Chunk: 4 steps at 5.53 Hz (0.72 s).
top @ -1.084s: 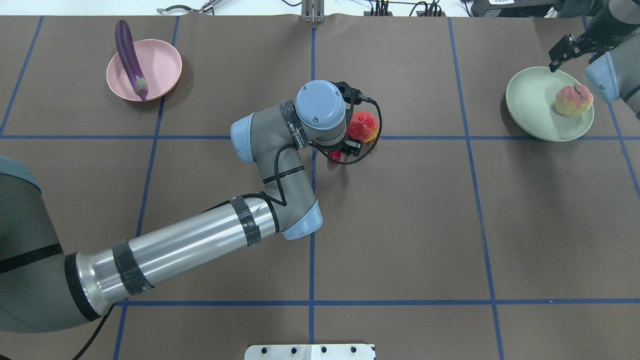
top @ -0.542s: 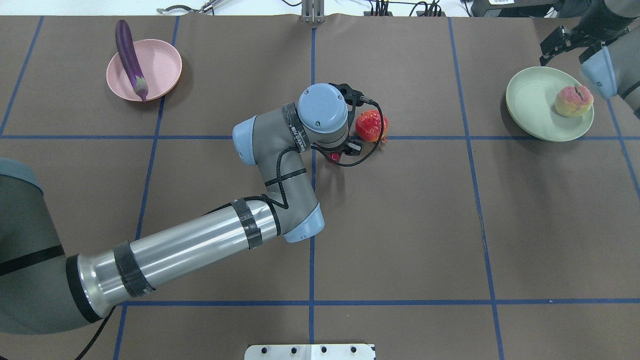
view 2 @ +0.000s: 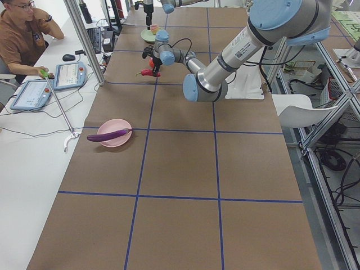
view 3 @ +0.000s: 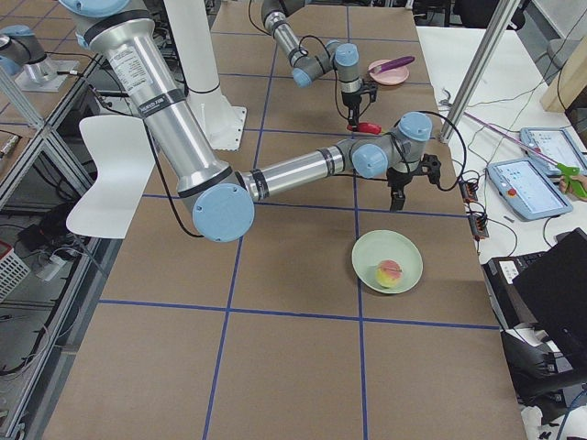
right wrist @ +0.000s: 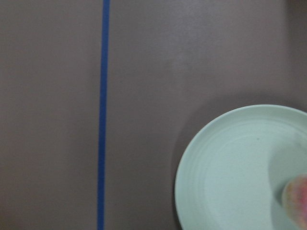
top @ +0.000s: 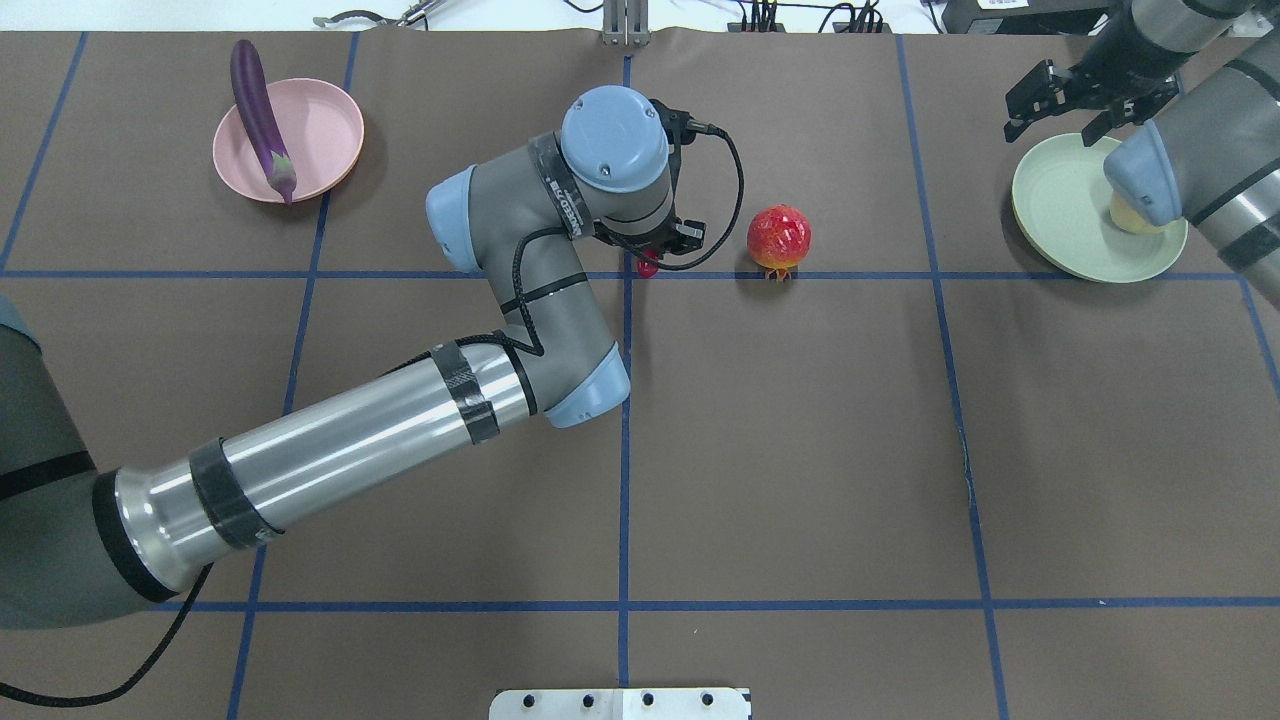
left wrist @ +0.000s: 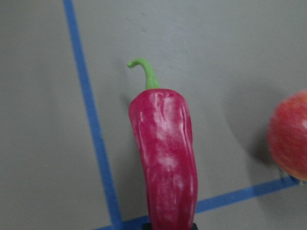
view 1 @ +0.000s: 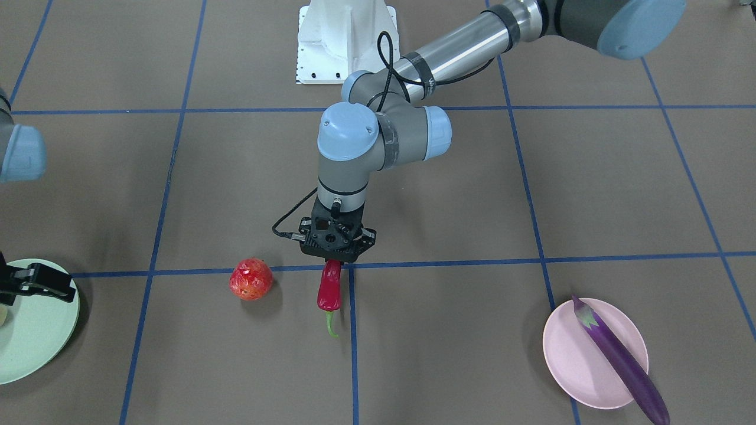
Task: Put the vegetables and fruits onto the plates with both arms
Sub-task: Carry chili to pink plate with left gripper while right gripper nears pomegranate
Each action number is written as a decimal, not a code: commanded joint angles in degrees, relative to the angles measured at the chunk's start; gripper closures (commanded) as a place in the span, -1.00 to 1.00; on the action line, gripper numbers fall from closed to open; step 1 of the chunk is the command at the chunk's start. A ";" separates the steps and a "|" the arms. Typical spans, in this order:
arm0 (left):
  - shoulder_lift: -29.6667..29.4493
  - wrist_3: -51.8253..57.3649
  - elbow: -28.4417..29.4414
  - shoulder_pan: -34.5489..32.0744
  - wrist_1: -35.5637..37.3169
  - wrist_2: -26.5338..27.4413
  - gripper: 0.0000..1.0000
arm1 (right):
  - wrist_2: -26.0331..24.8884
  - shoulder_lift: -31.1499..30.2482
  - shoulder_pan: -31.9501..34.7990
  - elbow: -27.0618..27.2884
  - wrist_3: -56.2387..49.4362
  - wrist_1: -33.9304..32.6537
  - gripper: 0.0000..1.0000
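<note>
The left tool (view 1: 332, 261), clamped on the short glossy red chili pepper (view 1: 329, 292), hung just beside the round mottled red-orange pomegranate (view 1: 251, 279). Carrying seemed underway; the next move probably called for swinging to the pale pink round plate (view 1: 570, 354), well apart. The right tool (top: 1058, 112) gaped empty.

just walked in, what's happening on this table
A two-armed robot is sorting produce onto plates. The left pincer is shut on the red chili pepper, with the pomegranate lying loose beside it. The eggplant already lies across the pink plate, and the peach sits on the green plate. The right pincer hangs open and empty by that plate's edge.
</note>
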 commanded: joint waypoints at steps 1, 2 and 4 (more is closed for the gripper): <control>6.02 -2.26 -7.97 -7.87 3.63 -9.12 1.00 | -1.78 0.90 -6.65 4.70 9.90 0.16 -1.00; 8.23 -2.27 -8.63 -12.27 3.64 -12.74 1.00 | -5.71 3.25 -11.65 4.28 14.65 0.08 -1.00; 13.42 0.61 -9.24 -20.79 2.76 -18.80 1.00 | -7.86 5.99 -15.29 3.31 17.41 0.08 -1.00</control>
